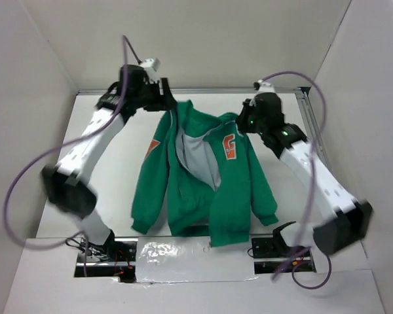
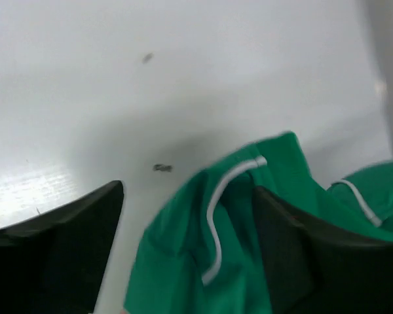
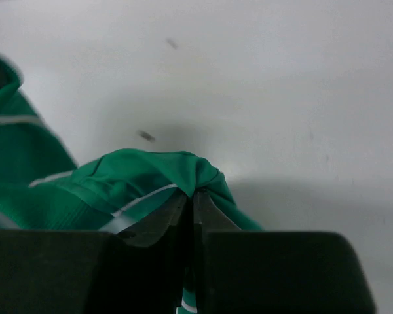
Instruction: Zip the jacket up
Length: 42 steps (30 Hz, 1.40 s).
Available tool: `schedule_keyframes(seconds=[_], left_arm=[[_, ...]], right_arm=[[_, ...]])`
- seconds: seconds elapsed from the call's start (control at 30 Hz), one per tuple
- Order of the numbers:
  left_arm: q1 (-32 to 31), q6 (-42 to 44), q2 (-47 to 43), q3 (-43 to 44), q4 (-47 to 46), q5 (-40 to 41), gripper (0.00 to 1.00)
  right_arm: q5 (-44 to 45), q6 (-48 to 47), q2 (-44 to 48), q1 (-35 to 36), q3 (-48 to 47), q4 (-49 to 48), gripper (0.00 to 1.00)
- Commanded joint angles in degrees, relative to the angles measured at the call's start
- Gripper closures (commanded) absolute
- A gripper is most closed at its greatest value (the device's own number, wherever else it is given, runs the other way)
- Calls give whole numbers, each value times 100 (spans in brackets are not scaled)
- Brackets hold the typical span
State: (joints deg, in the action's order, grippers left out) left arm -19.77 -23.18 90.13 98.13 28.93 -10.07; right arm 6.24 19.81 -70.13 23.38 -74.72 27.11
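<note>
The green jacket (image 1: 183, 196) hangs over the white table, its front open and the pale lining (image 1: 196, 157) showing. An orange "G" patch (image 1: 230, 146) is on the chest and an orange patch (image 1: 152, 148) on its left-hand sleeve. My left gripper (image 1: 169, 103) is at the jacket's far left shoulder. In the left wrist view it (image 2: 187, 191) is open, with green fabric and white piping (image 2: 213, 222) between the wide-apart fingers. My right gripper (image 1: 239, 123) is at the far right shoulder. In the right wrist view it (image 3: 193, 196) is shut on a fold of the jacket (image 3: 150, 170).
White walls enclose the table on the left, back and right. A metal rail (image 1: 308, 111) runs along the far right edge. Shiny tape (image 1: 183, 252) covers the near edge between the arm bases. Purple cables (image 1: 26, 170) loop off both arms.
</note>
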Motion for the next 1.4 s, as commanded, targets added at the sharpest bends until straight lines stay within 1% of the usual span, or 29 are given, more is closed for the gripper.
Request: schedule_keyframes(seconds=[0.0,0.03,0.07,0.1,0.17,0.2,0.23,0.3,0.33,0.37,0.4,0.47,0.5,0.53,0.57,0.6,0.63,0.67,0.7,0.8,0.87,1.0,1.07,1.13,1.17,1.2,1.3,1.33,1.37], left_arm=[[491,-258,1938,792,743,-548,1],[509,-249,2356,1527,946,-680,1],[527,-205,2656,1830,1113,-777,1],[527,-170,3033,2068,1385,-873,1],[492,-108,2898,2045,1318,-901,1],[474,-108,2731,1818,1021,-875,1],[457,-90,2512,1276,844,-883,1],[430,-169,1809,737,642,-901,1],[369,-222,1563,169,623,-814,1],[282,-309,1021,-124,614,-735,1],[202,-353,737,-788,457,-673,1],[-210,-450,-25,-1425,342,-602,1],[-377,-538,-230,-1732,281,-611,1],[-700,-634,-589,-2284,176,-645,1],[-860,-879,-723,-2533,114,-776,1],[-984,-1012,-820,-2944,52,-882,0],[-1229,-1135,-926,-3105,-53,-988,1],[-1344,-1301,-935,-3237,-106,-1145,1],[-1580,-1408,-927,-3395,-141,-1086,1],[-1837,-1716,-629,-3432,-107,-787,1],[-1873,-1778,-199,-3484,-141,-856,1],[-1750,-1787,345,-3669,-300,-919,1],[-1653,-1778,540,-3756,-300,-901,1],[-1425,-1787,760,-3809,-265,-962,1],[-1303,-1778,822,-3905,-326,-945,1],[-1267,-1717,840,-3941,-370,-945,1],[-1179,-1620,945,-3942,-327,-639,1],[-1152,-1602,989,-3881,-257,-515,1],[-1065,-1576,1068,-3871,-169,-427,3]], right_arm=[[-596,348,-964,-587,248,-610,86],[-859,348,-1629,-658,108,-585,67],[-896,261,-1905,-711,-102,-323,61],[-853,225,-2308,-712,-496,-182,44],[-642,129,-2383,-598,-588,-118,26],[-502,163,-2235,-563,-509,-179,3],[-484,181,-2094,-510,-413,-311,2],[-414,277,-1682,-414,-18,-286,0],[-361,434,-1514,-378,123,-251,0],[-317,523,-1373,-325,481,-216,0],[-290,593,-998,-203,711,-198,0],[-385,874,-601,-10,1481,-276,0],[-465,971,-163,87,1774,-346,0],[-509,1276,50,314,2055,-512,0],[-597,1410,261,430,2641,-618,0],[-737,1542,646,535,2916,-672,0],[-695,1891,824,728,3380,-716,0],[-651,2016,1121,852,3576,-725,0],[-642,2253,1237,1053,3744,-716,0],[-343,2500,1432,1309,4175,-734,0],[-81,2588,1257,1738,4133,-559,2],[587,2826,686,2126,3913,-181,5],[904,3062,194,2215,3842,3,19],[1333,3283,-218,2119,3719,162,46],[1423,3292,-351,2066,3562,267,50],[1580,3283,-553,2014,3482,303,61],[1757,3222,-756,1742,3106,487,84],[1836,3196,-826,1636,2999,549,87],[1872,3074,-844,1391,2833,654,93]])
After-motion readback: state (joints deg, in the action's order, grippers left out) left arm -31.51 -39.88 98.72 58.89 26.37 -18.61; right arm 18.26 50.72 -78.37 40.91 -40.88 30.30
